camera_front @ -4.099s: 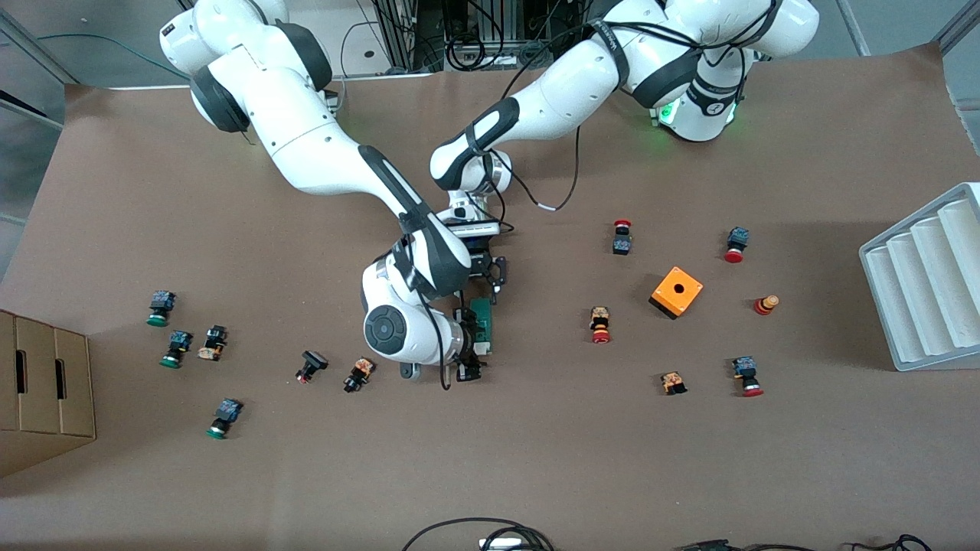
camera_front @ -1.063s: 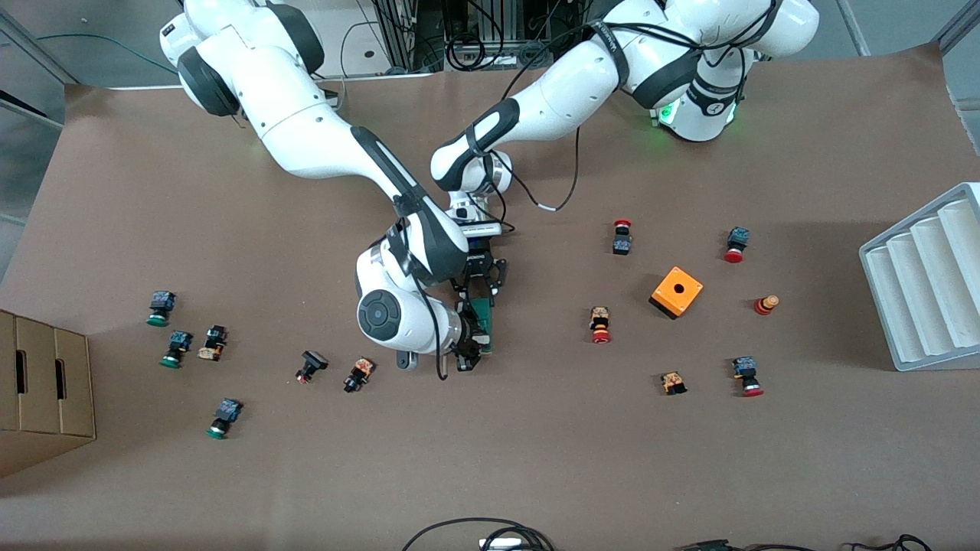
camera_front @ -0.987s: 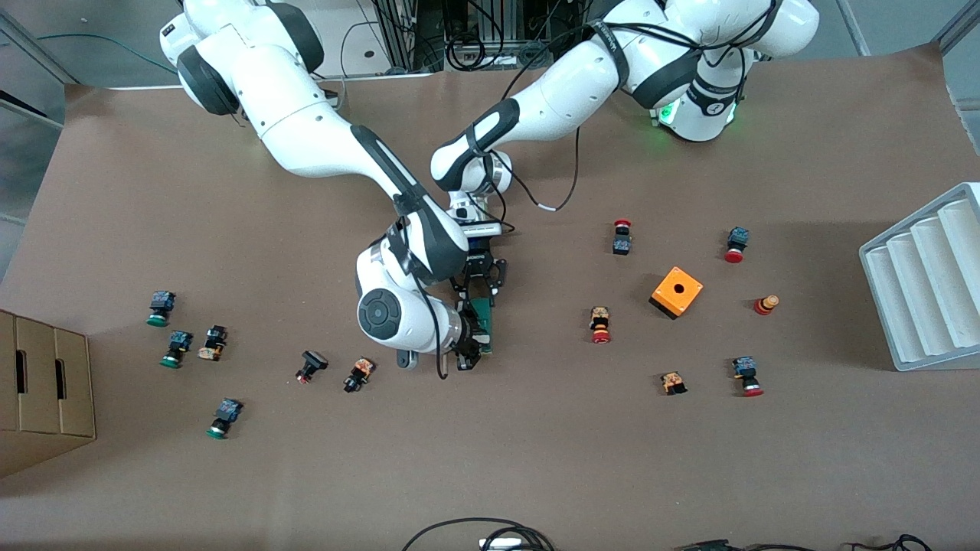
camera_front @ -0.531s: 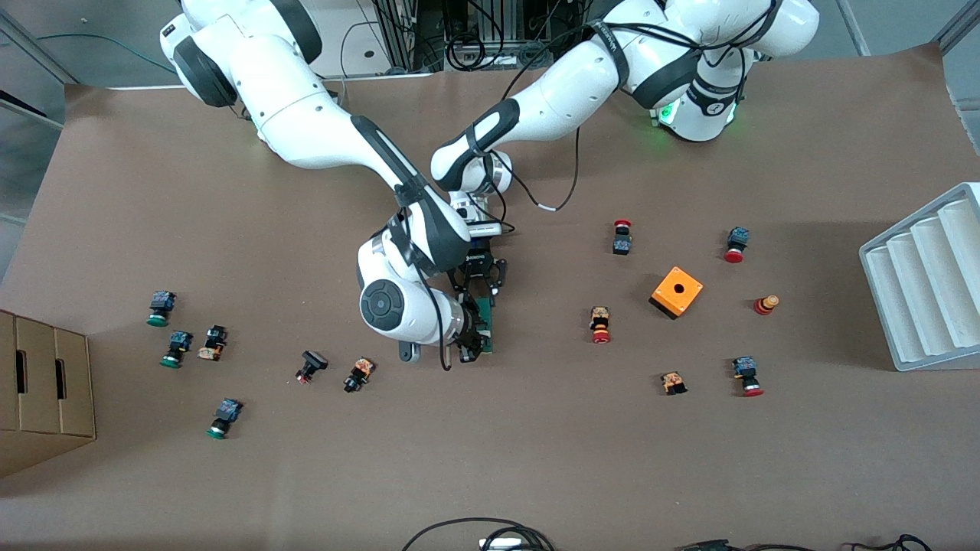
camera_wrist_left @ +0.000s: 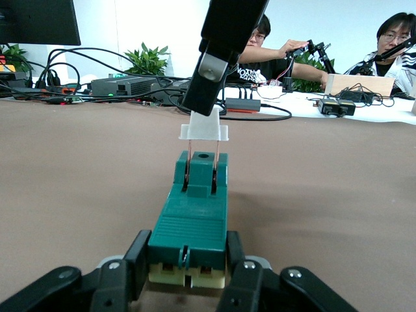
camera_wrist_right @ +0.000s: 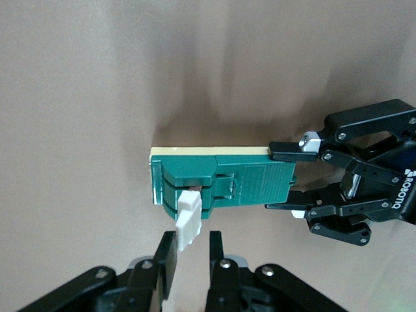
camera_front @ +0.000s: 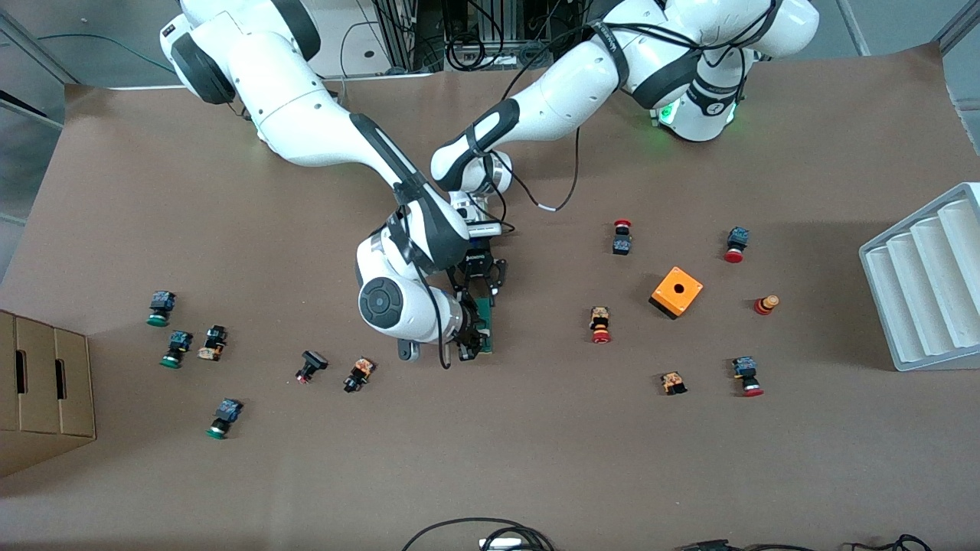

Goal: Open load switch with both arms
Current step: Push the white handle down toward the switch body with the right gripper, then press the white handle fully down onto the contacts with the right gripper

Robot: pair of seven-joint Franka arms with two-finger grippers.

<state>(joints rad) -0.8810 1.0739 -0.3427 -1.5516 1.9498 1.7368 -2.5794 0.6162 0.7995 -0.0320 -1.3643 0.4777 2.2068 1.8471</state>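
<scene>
We saw the narrow dark-green rectangular load switch (camera_wrist_left: 192,224) lying mid-table. The left gripper (camera_wrist_left: 188,286) clamped its end farther from the front camera. The right gripper (camera_wrist_right: 188,257) had its parted fingers around the white plastic piece (camera_wrist_right: 189,219), lifted above the switch's nearer end.

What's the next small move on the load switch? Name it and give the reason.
Probably the right gripper should close on and lift the white piece: its prongs are partly raised but not clear of the load switch, whose opposite end the left gripper clamps against the table.
</scene>
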